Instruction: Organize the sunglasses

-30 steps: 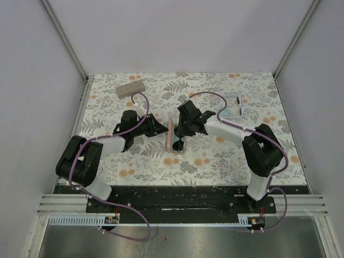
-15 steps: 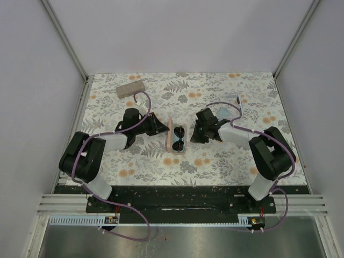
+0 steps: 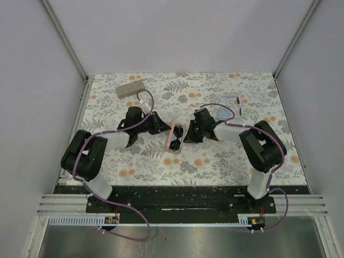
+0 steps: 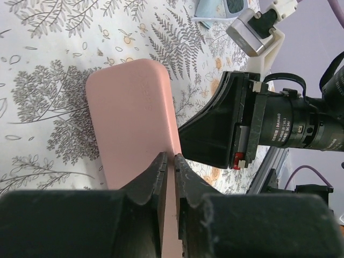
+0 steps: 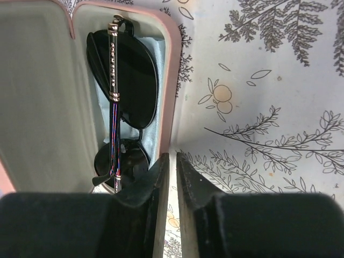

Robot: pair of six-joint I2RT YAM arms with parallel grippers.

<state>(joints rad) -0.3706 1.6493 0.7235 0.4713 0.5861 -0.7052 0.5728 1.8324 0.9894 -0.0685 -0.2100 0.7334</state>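
While black sunglasses lie inside, oblong pink case, left claw, right claw pressing against its lid and side.

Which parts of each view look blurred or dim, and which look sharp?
Top external view: even, soft light across the table, all sharp. Left wrist view: the pink case is crisp, the left gripper dark and blurred. Right wrist view: the black sunglasses are sharp but dimly lit, the right gripper out of focus.
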